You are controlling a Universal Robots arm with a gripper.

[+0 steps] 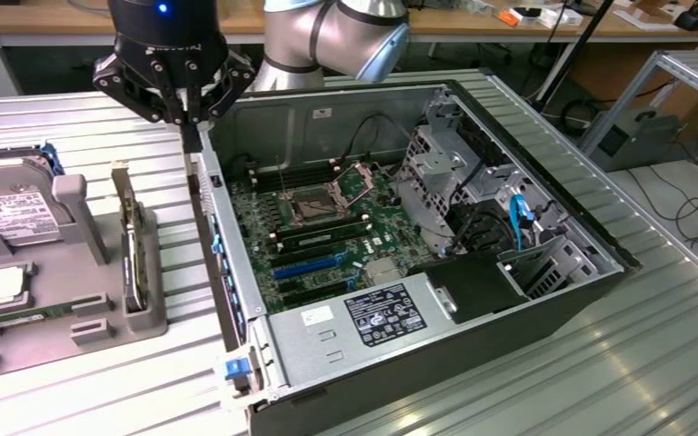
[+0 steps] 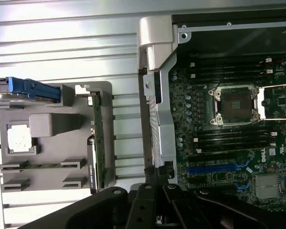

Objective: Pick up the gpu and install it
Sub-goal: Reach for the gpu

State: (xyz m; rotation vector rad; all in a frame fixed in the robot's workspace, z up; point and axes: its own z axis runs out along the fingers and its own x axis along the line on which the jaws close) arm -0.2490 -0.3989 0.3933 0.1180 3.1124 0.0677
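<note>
Gripper [image 1: 189, 132] pinched together, poised over the case [image 1: 324, 359] wall.
We see the gpu [image 1: 132, 250] standing on edge in the tray [image 1: 46, 282], along its case-side edge.

An open computer case [image 1: 313, 359] sits on a metal table [image 1: 106, 395] beside a grey tray [image 1: 83, 272] with a hard drive [image 1: 15, 213].

A ribbed metal table [image 1: 106, 381] was seen carrying two things. A grey moulded tray [image 1: 83, 300] was laid on it toward the exterior view's left. An open computer case [image 1: 324, 363] was laid on its side near the tray, and a strip of bare slats was seen between them.
</note>
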